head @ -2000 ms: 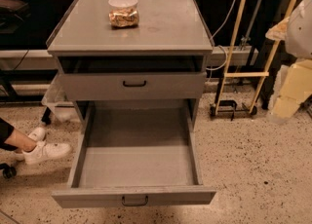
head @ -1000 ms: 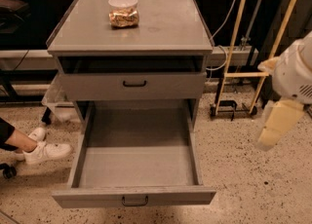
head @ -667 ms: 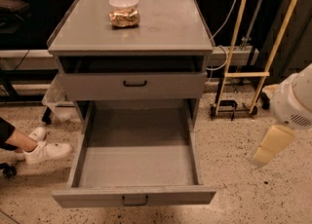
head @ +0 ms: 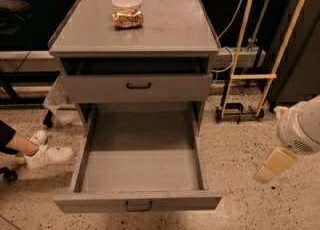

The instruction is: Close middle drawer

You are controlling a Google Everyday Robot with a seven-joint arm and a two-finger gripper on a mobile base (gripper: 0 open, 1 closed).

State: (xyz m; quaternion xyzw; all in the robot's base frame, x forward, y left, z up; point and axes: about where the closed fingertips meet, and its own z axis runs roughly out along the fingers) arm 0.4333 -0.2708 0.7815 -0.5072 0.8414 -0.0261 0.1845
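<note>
The middle drawer (head: 137,201) is pulled far out of the grey cabinet (head: 135,49). It is empty, and its flat front with a small dark handle (head: 138,207) sits near the bottom of the camera view. The top drawer (head: 138,88) above it stands slightly out. My gripper (head: 274,166) hangs from the white arm (head: 300,129) at the right edge. It is to the right of the open drawer, at about the height of its front corner, and touches nothing. The lowest drawer is hidden.
A clear tub of snacks (head: 127,11) stands on the cabinet top. A person's foot in a white shoe (head: 45,155) is at the left on the speckled floor. A yellow-framed trolley (head: 250,76) and cables stand at the back right.
My arm has come down along the right side, from beside the cabinet top to low beside the open drawer's front. The drawers have not moved.
</note>
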